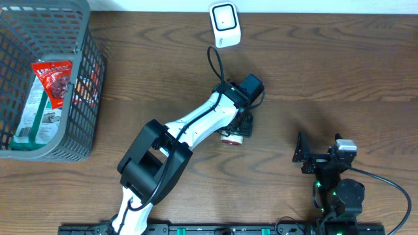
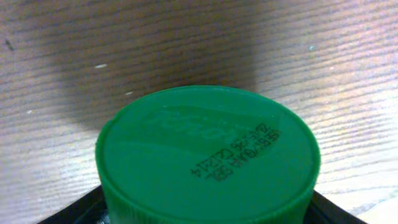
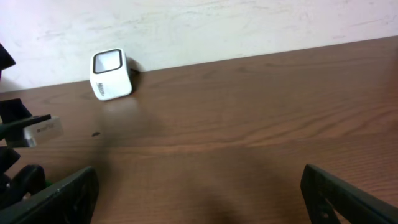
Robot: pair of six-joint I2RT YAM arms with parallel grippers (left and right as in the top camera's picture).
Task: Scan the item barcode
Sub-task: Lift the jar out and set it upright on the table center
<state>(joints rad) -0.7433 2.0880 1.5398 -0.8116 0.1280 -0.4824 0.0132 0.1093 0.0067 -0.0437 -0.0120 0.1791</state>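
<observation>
**Green-capped item mid-bench, scanner waiting at the far edge**

I am holding my left tool (image 1: 240, 125) out over the middle of the bench (image 1: 339, 78). The green-capped item (image 2: 208, 155) is sitting right between its jaws, its cap filling my wrist view. I cannot tell whether I am clamping it or letting it go, because my black fingers (image 2: 84, 211) are showing only at the bottom corners.

The item is lying well apart from the white scanner (image 1: 224, 25), whose window is facing out over the bench. I am judging that the barcode needs turning toward that window. Only a printed date code is showing on the cap, and no barcode.

My right tool (image 3: 198, 180) is sitting wide open and empty on the near side, probably keeping the lane clear. 1 basket (image 1: 81, 85) of other goods is waiting at the left.
</observation>
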